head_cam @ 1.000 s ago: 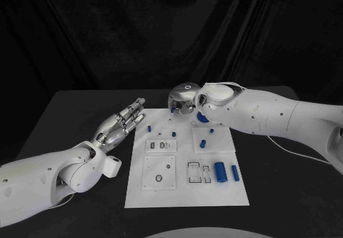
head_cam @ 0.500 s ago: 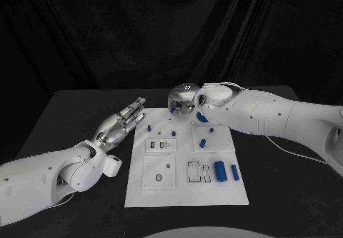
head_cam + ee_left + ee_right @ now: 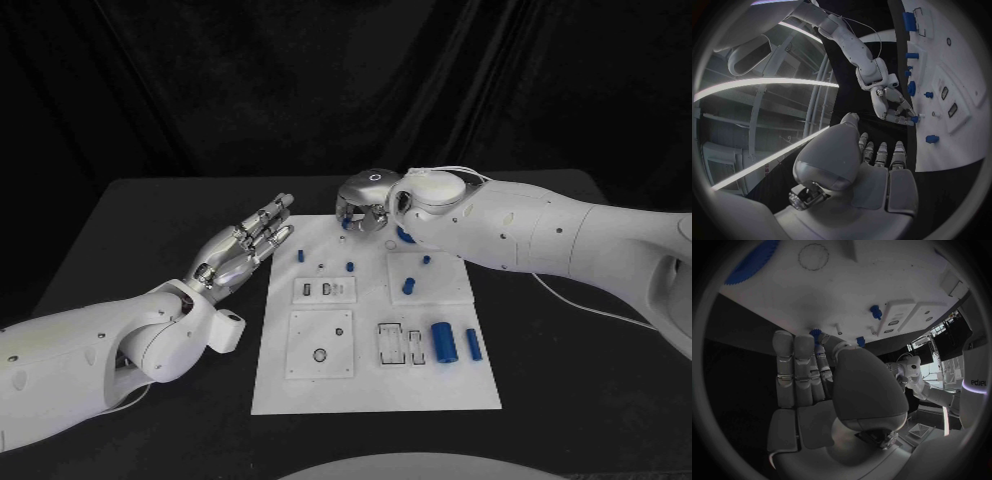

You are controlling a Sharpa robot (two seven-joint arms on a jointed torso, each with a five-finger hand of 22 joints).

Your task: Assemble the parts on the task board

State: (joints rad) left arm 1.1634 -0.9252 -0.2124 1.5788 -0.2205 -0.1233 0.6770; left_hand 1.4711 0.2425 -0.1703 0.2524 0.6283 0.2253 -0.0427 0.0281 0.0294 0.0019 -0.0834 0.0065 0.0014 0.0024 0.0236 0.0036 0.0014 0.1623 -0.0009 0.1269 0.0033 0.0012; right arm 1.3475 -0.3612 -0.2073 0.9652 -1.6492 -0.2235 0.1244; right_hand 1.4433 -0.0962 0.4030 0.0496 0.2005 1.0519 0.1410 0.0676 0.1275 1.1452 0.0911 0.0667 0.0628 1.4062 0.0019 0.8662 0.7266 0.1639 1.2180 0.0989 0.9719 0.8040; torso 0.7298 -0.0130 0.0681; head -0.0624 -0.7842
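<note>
While black curtains close off the space behind it, the matte black table carries the flat white rectangular task board at its middle, long side running away from the robot. Small blue plastic parts lie on the board: two cylinders side by side near its right edge, short pegs standing further back, and a larger blue piece just under the right wrist at the far end. Raised white panels with slots and round holes sit between them.

Over the board's far edge, the silver right hand points its fingers down and opens around a small blue peg at its fingertips, seen best from the left wrist view.

Beside the board's left edge, the silver left hand is held out flat with its fingers straight, close together and holding nothing, palm above the dark tabletop.
</note>
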